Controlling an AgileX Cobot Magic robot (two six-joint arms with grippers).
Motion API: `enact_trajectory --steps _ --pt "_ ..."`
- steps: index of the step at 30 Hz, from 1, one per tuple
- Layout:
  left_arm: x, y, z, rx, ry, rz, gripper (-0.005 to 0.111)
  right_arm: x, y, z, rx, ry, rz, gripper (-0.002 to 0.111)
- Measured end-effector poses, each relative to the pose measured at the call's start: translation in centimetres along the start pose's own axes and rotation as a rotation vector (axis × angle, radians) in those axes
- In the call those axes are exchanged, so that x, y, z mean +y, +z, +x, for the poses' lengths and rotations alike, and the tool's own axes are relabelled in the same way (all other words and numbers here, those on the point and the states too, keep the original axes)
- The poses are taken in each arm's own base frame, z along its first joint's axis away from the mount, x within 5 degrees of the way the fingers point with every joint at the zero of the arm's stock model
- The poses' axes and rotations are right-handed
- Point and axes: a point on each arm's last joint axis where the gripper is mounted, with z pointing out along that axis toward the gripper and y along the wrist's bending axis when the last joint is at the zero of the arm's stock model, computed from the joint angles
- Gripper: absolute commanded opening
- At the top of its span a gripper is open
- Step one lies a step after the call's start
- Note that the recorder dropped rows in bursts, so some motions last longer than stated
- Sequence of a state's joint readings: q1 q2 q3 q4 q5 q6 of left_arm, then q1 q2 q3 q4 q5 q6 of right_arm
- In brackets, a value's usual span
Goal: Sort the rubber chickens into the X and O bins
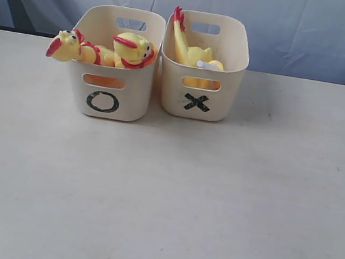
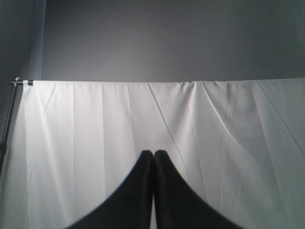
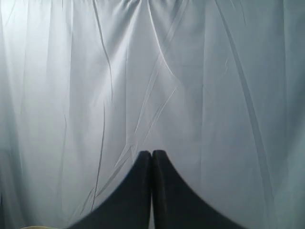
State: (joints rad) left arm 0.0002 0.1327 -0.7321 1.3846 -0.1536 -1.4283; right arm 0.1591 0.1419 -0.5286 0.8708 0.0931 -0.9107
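Observation:
Two cream bins stand side by side at the back of the table. The O bin [image 1: 107, 96] on the left holds two yellow rubber chickens: one [image 1: 74, 47] hangs its head over the left rim, the other [image 1: 134, 50] rests its head inside. The X bin [image 1: 197, 97] on the right holds a rubber chicken [image 1: 188, 48] with its red feet sticking up. Neither arm shows in the exterior view. My left gripper [image 2: 153, 153] and my right gripper [image 3: 152, 153] are both shut on nothing, facing a white curtain.
The pale table [image 1: 161, 200] stretches wide in front of the bins. A white curtain [image 1: 307, 26] hangs behind the table. A dark stand [image 2: 5, 133] holds the curtain's rail in the left wrist view.

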Motion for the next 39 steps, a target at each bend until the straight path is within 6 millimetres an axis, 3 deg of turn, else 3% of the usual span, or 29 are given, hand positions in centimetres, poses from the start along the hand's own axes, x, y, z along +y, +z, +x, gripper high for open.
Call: enact_trajectory --steps 13,32,36,39 --pt "-0.7 -3.2 -2.0 -0.121 0.029 -0.001 0.0 0.2 -2.9 -1.4 -0.129 -0.01 0.008 0.0" --pt "-0.7 -3.2 -2.1 -0.124 0.029 -0.001 0.0 0.2 -3.1 -1.4 -0.136 -0.011 0.007 0.0" --pt "-0.7 -3.2 -2.1 -0.124 0.029 -0.001 0.0 0.1 -3.1 -1.4 -0.129 -0.102 0.018 0.0" --pt "-0.7 -3.2 -2.0 -0.122 0.029 -0.001 0.0 0.0 -3.1 -1.3 -0.115 -0.264 0.039 0.0"
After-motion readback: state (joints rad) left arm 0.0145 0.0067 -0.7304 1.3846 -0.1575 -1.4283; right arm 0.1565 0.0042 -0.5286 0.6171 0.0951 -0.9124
